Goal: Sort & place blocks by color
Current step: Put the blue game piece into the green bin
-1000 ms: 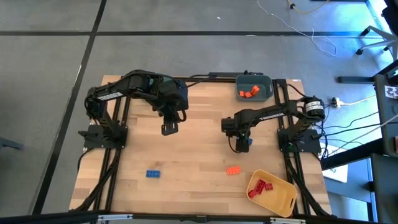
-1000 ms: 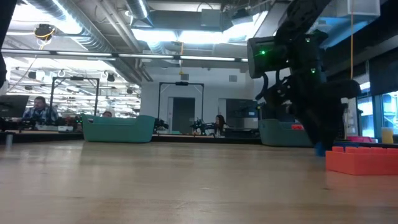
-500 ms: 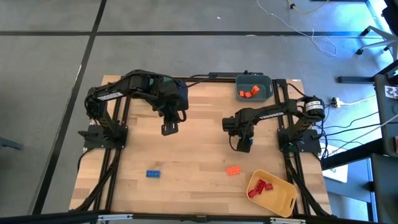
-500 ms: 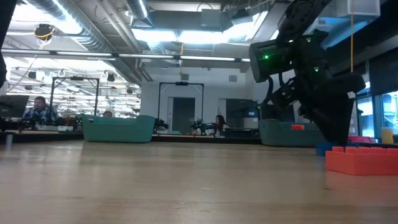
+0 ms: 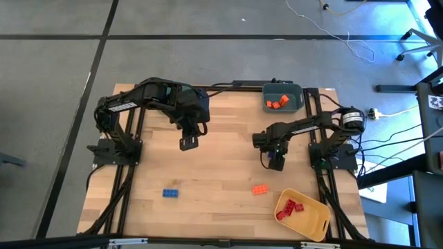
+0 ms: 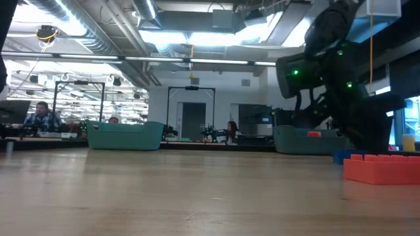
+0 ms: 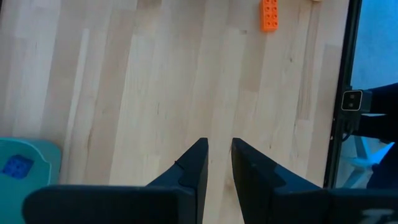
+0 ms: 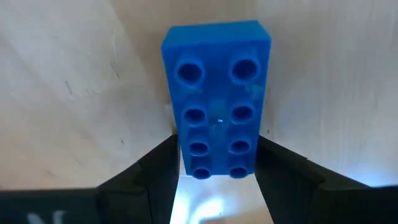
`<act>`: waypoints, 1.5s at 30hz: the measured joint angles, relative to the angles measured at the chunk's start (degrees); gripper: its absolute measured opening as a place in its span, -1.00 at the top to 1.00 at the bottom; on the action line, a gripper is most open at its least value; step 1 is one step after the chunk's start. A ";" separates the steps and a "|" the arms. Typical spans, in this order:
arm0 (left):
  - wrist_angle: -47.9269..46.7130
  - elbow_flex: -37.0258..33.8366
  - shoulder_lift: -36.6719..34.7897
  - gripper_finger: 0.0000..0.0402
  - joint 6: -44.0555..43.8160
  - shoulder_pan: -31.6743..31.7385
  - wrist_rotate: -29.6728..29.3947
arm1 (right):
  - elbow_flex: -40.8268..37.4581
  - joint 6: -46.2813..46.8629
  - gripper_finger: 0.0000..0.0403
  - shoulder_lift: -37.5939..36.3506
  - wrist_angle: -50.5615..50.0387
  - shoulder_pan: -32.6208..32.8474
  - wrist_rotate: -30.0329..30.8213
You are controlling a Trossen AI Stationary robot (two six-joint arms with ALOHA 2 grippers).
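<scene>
A blue oblong brick (image 8: 217, 93) lies flat on the table, studs up, also seen in the low view (image 6: 341, 156). My right gripper (image 5: 275, 164) stands over it, pointing steeply down, open, one finger on either side of the brick's one end (image 8: 217, 138). My left gripper (image 5: 188, 143) hangs high over the table's far left part with a narrow gap between its fingers (image 7: 219, 146) and nothing in it. An orange brick (image 5: 259, 189) and a second blue brick (image 5: 170, 193) lie near the front edge. My right gripper has its fingers (image 8: 163, 163) close beside the blue brick's two long sides (image 8: 186, 155), at one end, coming from above and across the brick. Whether they touch it I cannot tell. The brick lies flat on the table.
A grey-blue bin (image 5: 297, 88) with orange bricks stands at the far right, a yellow bin (image 5: 311, 220) with red bricks at the near right. A teal bin (image 7: 25, 165) holding a blue brick stands below my left arm. The orange brick (image 6: 384, 169) lies close to my right gripper.
My right gripper has moved a little toward the table's right and near edges and down, rolling slightly, and now stands over the blue brick that showed beside it. The brick has stayed where it was.
</scene>
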 joint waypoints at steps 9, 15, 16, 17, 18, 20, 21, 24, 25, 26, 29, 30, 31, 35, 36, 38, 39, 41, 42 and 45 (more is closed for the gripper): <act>0.00 0.00 0.00 0.69 0.08 0.00 -0.02 | 1.39 -1.83 0.02 0.40 0.45 0.10 1.72; 0.03 0.00 0.00 0.69 0.07 0.00 -0.03 | 2.07 -3.32 0.02 0.44 1.04 -0.05 2.28; 0.06 0.00 0.00 0.69 0.06 0.00 -0.03 | 1.82 -3.49 0.02 0.34 1.25 -0.05 2.37; 0.04 0.00 0.00 0.69 0.07 0.00 -0.02 | 1.53 -3.78 0.02 0.33 1.45 -0.05 2.42; 0.04 0.00 0.00 0.69 0.05 0.00 -0.02 | 1.31 -4.22 0.04 0.30 1.62 -0.05 2.46; 0.04 0.00 0.00 0.69 0.04 0.00 -0.02 | 0.95 -4.56 0.12 0.28 1.70 -0.05 2.64; 0.04 0.00 0.00 0.69 0.03 0.00 -0.02 | 0.88 -4.60 0.17 0.28 1.68 -0.10 2.61; 0.04 0.00 0.00 0.69 0.09 0.00 -0.02 | 0.90 -4.50 0.30 0.23 1.60 -0.07 2.58; 0.03 0.00 0.00 0.69 0.09 0.00 -0.02 | 0.90 -4.47 0.30 0.23 1.60 -0.07 2.55; 0.04 0.00 0.00 0.69 0.13 0.00 -0.04 | 0.90 -4.45 0.30 0.23 1.60 -0.07 2.53; 0.03 0.00 0.00 0.69 0.13 -0.05 -0.87 | 0.97 -4.54 0.30 0.26 1.50 -0.07 2.46; 0.03 0.00 0.00 0.69 0.09 -0.14 -1.71 | 1.31 -4.56 0.30 0.32 1.28 -0.07 2.42; 0.02 0.00 0.00 0.69 0.07 -0.34 -2.62 | 1.72 -4.69 0.30 0.39 1.00 -0.07 2.42; 0.02 0.00 0.00 0.69 0.12 -1.14 -5.81 | 3.86 -5.60 0.30 0.75 -0.09 -0.03 2.47; 0.02 0.00 0.00 0.69 0.08 -1.27 -6.54 | 4.63 -5.96 0.30 0.78 0.81 -0.04 2.63; 0.00 0.00 0.00 0.68 0.01 -1.29 -6.92 | 5.94 -6.32 0.30 0.78 2.33 -0.05 2.76; 0.02 0.00 0.00 0.67 -0.21 -1.25 -7.03 | 6.47 -6.46 0.30 0.78 1.96 -0.05 2.72; 0.02 0.00 0.00 0.63 -0.87 -1.25 -7.37 | 7.58 -6.82 0.30 0.78 1.06 -0.05 2.65; 0.02 0.00 0.00 0.60 -1.37 -1.25 -7.50 | 8.36 -7.10 0.30 0.77 1.14 -0.05 2.64; 0.00 -0.02 0.72 0.50 -1.37 -1.06 -7.87 | 10.22 -7.47 0.30 0.67 0.70 -0.03 2.59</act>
